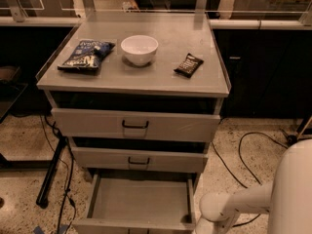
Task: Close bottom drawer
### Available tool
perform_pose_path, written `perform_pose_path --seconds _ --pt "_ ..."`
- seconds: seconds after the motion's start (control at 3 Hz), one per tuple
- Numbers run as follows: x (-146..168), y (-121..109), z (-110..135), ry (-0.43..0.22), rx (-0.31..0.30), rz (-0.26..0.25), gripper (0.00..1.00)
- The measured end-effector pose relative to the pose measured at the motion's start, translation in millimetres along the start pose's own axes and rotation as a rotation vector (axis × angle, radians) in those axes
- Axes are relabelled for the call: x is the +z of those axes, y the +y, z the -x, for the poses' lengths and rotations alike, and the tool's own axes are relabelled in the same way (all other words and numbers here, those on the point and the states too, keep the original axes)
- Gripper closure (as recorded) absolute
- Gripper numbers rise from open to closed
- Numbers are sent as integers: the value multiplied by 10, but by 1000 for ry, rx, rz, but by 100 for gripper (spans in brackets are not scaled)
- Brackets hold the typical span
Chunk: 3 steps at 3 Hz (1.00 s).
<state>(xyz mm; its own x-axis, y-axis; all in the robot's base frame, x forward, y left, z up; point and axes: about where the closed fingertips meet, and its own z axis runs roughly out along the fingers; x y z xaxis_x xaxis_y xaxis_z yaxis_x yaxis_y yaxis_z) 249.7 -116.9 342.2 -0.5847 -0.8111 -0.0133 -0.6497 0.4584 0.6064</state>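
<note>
The bottom drawer (139, 206) stands open; the end effector is probably hidden right of it, state untellable. An off-centre push could jam it.

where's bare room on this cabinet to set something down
Bare: the front strip of the cabinet top, ahead of chip bag, bowl and snack bar; also the open bottom drawer. Crowded: the top's middle row. The tool is out of view, below the arm.
</note>
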Motion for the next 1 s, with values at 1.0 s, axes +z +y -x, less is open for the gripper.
perform_pose_path --seconds 1.0 --pt "567 -596 49 -73 150 14 100"
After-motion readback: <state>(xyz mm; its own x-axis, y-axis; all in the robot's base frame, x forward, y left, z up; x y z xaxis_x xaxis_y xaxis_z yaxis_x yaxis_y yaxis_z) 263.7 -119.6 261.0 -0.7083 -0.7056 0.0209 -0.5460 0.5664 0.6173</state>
